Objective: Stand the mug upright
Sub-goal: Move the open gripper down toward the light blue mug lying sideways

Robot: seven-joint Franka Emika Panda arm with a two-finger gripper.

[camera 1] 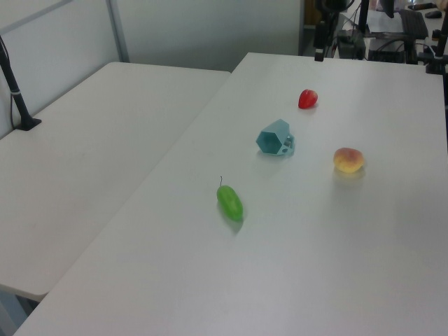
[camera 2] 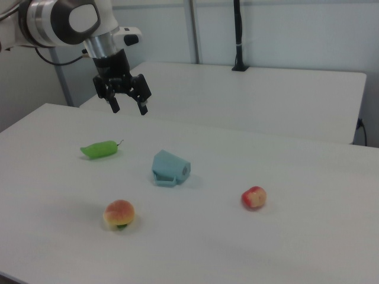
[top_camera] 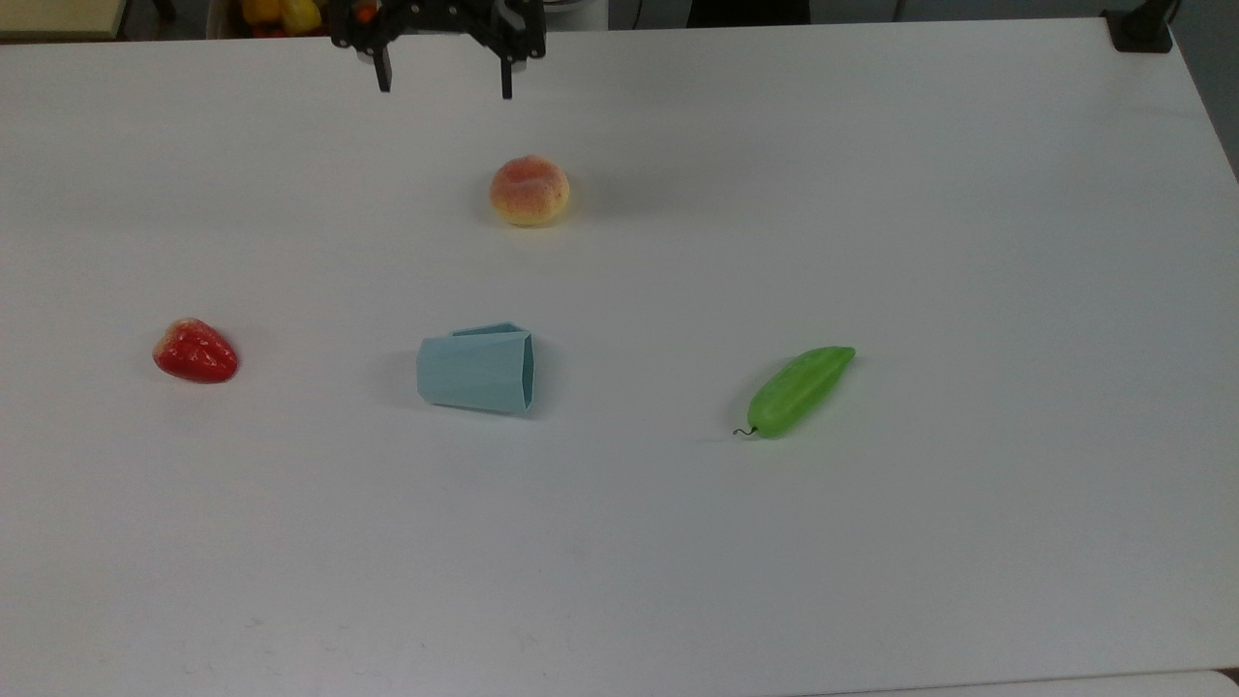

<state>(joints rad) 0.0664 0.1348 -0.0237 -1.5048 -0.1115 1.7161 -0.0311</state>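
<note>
Mug [top_camera: 476,373] is lying on its side near the middle of the white table [top_camera: 871,194], its hexagonal mouth facing the top view's right and its handle on the far side. Gripper [top_camera: 443,89] is hanging in the air at the top view's far edge, its 2 fingers spread wide and holding nothing, well apart from the mug. Peach [top_camera: 528,191] is sitting beyond the mug, strawberry [top_camera: 195,350] at the top view's left, green pepper [top_camera: 799,390] at its right.

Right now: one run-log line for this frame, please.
phase: approach | gripper: open, empty, above far table edge | mug: on its side, untouched | peach, strawberry, green pepper: apart from mug | upright: not yet
</note>
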